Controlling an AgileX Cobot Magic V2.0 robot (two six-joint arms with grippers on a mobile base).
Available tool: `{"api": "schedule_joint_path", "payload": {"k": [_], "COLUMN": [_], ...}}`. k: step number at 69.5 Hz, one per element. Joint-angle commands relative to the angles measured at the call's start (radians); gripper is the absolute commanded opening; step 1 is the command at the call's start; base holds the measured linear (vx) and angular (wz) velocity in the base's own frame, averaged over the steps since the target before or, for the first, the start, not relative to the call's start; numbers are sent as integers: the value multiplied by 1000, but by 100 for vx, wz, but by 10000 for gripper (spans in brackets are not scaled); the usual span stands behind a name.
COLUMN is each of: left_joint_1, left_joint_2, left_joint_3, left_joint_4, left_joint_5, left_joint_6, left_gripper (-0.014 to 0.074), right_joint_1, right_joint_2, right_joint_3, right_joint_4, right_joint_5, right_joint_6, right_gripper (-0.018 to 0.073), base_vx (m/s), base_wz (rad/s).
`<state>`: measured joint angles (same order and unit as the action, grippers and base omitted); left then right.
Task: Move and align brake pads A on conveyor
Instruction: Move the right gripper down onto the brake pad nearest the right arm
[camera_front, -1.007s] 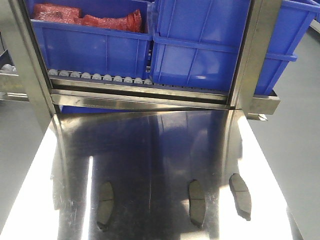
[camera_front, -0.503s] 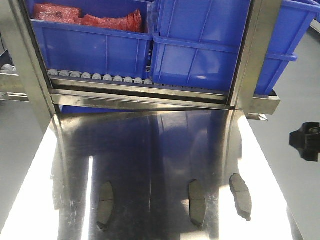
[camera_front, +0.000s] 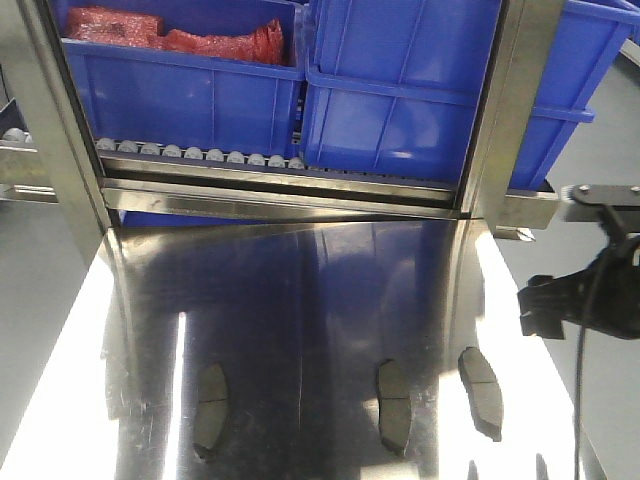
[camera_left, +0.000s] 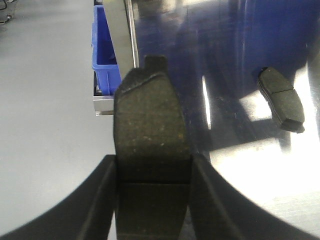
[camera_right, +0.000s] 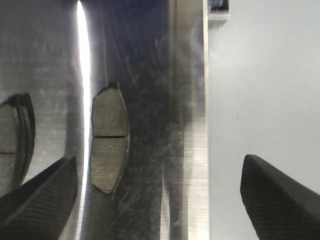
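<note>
Left gripper pinches a brake pad by its lower half, over the 9 o'clock edge of the steel tabletop. Right gripper, spread, hovers off-centre of the rightmost pad at the 3 o'clock edge. Risk: closing from there could knock it overboard.

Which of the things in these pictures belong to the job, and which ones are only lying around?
Job: left pad, middle pad and right pad, lying on the steel tabletop; fourth pad, clamped in the left jaws. The conveyor is in view under the blue bins.

Lying about: blue bins, red packets inside one, grey rollers.
</note>
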<state>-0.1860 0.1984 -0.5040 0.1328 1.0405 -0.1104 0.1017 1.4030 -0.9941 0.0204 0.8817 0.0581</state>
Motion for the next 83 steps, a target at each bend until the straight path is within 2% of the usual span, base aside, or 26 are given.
{"api": "schedule_joint_path", "payload": {"k": [1, 34, 66, 83], "left_joint_1": [-2, -2, -2, -2], "left_joint_2": [14, 14, 14, 14], "left_joint_3": [-30, -30, -30, -30], "left_joint_4": [3, 4, 4, 4], "left_joint_5": [-87, -86, -86, -84], "left_joint_6": [-2, -2, -2, -2], "left_gripper": [-6, -6, -6, -6], "right_joint_1": [26, 159, 168, 140], "right_joint_2": [40, 312, 360, 360], "right_joint_3": [-60, -152, -155, -155], "right_joint_4": [-9, -9, -34, -52], "right_joint_5": [6, 22, 33, 69], "right_joint_6": [11, 72, 71, 68], "right_gripper": [615, 594, 594, 594], "base_vx": [0, 0, 0, 0], "base_wz": [0, 0, 0, 0]}}
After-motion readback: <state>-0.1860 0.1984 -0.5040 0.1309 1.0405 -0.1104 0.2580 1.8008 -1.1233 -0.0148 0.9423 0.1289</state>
